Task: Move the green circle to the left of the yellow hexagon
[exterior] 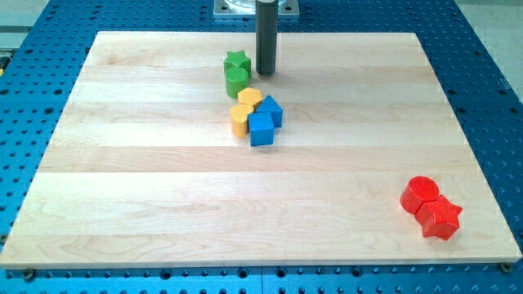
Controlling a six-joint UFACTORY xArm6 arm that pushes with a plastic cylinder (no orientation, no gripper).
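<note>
The green circle sits near the view's top centre, touching a green star just above it. Below it, the yellow hexagon touches a second yellow block. My tip stands just right of the green star and green circle, above the yellow hexagon, with a small gap to the green blocks.
A blue block with a pointed top and a blue cube sit right of the yellow blocks. A red circle and a red star lie at the bottom right. The wooden board rests on a blue perforated table.
</note>
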